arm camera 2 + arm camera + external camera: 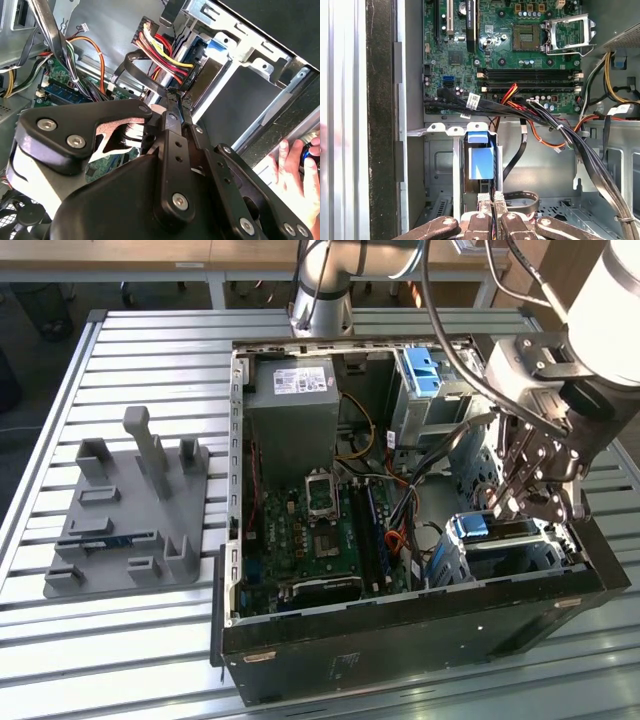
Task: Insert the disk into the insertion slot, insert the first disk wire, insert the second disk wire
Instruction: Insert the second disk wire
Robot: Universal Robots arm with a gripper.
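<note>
The claw (pixel 527 502) is down inside the computer case (pixel 400 640), its fingers (pixel 490 207) pinched together on a thin black wire plug (pixel 176 96). Just past the fingertips sits the disk (pixel 479 157) with its blue tab, already pushed into the silver insertion slot (pixel 250 85). A person's hand (pixel 292 172) is beyond the case edge nearby.

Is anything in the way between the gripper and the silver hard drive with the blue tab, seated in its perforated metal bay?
Nothing visible. The gripper sits right at the hard drive end; the red and yellow wires pass just beside it.
</note>
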